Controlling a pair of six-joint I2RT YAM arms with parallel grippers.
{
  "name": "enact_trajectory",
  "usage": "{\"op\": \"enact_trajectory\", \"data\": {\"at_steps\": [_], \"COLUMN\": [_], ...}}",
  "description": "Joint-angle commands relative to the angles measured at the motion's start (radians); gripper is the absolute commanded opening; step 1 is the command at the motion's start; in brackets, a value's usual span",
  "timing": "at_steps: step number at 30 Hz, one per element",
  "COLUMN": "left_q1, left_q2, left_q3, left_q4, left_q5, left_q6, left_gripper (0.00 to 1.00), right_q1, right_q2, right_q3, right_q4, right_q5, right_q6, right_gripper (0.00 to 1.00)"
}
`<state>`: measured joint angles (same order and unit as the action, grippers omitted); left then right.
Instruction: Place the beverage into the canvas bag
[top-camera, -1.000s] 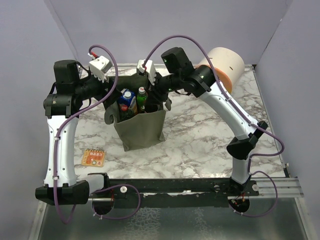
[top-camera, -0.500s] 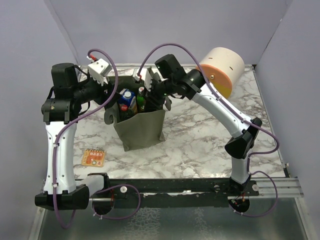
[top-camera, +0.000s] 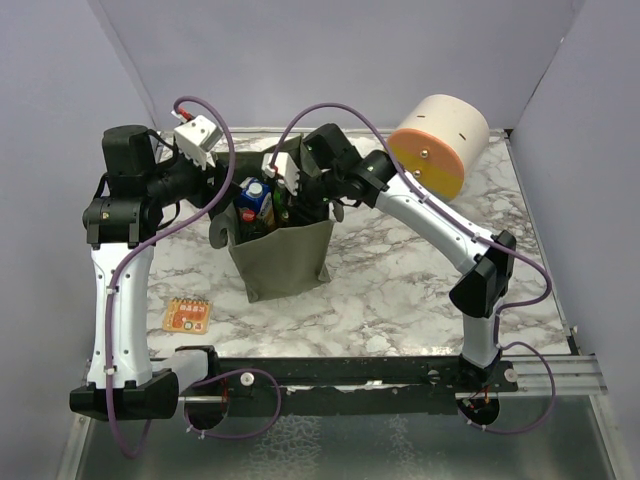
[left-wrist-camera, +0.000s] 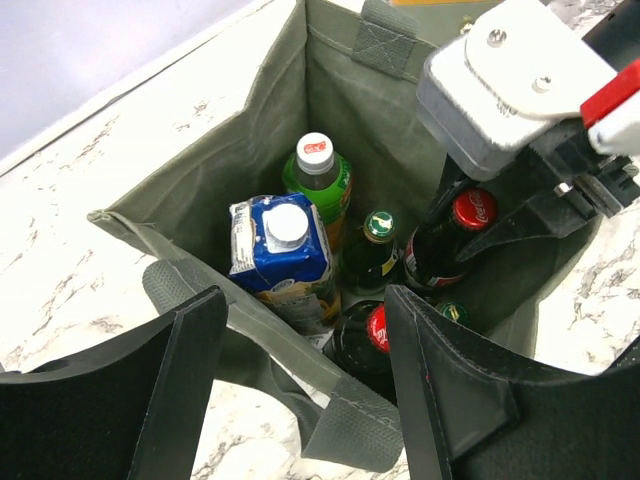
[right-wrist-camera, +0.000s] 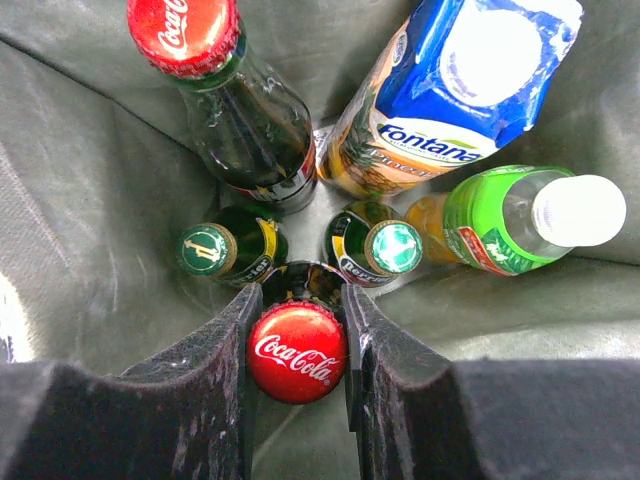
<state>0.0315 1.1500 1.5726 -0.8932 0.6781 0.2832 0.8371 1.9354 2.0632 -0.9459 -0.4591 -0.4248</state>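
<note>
Right gripper (right-wrist-camera: 297, 325) pinched narrow on the neck of a cola bottle (right-wrist-camera: 297, 352), pads on either side just under the red cap. Right wrist view: held bottle upright, inside the bag (right-wrist-camera: 90, 200), green cloth walls all round. Just beyond it, a pair of small green-capped bottles (right-wrist-camera: 215, 250) side by side. Past those: a second cola (right-wrist-camera: 240, 110), a blue carton (right-wrist-camera: 450, 90) leaning, and a green bottle (right-wrist-camera: 500, 225) with a white cap, off to the right.

Left wrist view: left gripper (left-wrist-camera: 305, 305) wide, holding nothing. Near rim of bag and one handle (left-wrist-camera: 330, 415) lie between its fingers; cannot tell whether they touch the cloth. The right gripper reaches in from upper right, with the held cola's cap directly below it, on the bag's right side. Carton and green bottle sit centre-left.

Top view: bag upright on the marble table (top-camera: 400, 290), both arms meeting over its mouth. Left gripper at the left rim, right gripper dipped into the opening. Cream-and-orange cylinder (top-camera: 440, 140) at far right, well apart from bag. Small orange card (top-camera: 187, 315) flat on the table, near left, apart from bag
</note>
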Motion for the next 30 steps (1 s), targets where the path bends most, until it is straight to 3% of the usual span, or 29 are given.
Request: {"op": "enact_trajectory", "data": {"at_steps": [1, 14, 22, 30], "left_q1": [0.001, 0.005, 0.011, 0.011], "left_q2": [-0.016, -0.002, 0.017, 0.028], "left_q3": [0.031, 0.055, 0.073, 0.070], "left_q4": [0.028, 0.098, 0.105, 0.117], "left_q5": [-0.038, -0.274, -0.287, -0.276], "left_q6": [-0.017, -0.122, -0.120, -0.126], "left_gripper": [0.66, 0.66, 0.66, 0.66], "right_q1": [0.005, 0.005, 0.003, 0.003], "right_q2": [-0.060, -0.059, -0.063, -0.047], "right_q3": [-0.016, -0.088, -0.141, -0.149], "right_q4": [0.091, 0.111, 0.142, 0.125], "right_q5": [0.001, -0.004, -0.012, -0.015], "right_q6": [-0.031, -0.066, -0.080, -0.103], "right_gripper": [0.01, 0.01, 0.03, 0.10]}}
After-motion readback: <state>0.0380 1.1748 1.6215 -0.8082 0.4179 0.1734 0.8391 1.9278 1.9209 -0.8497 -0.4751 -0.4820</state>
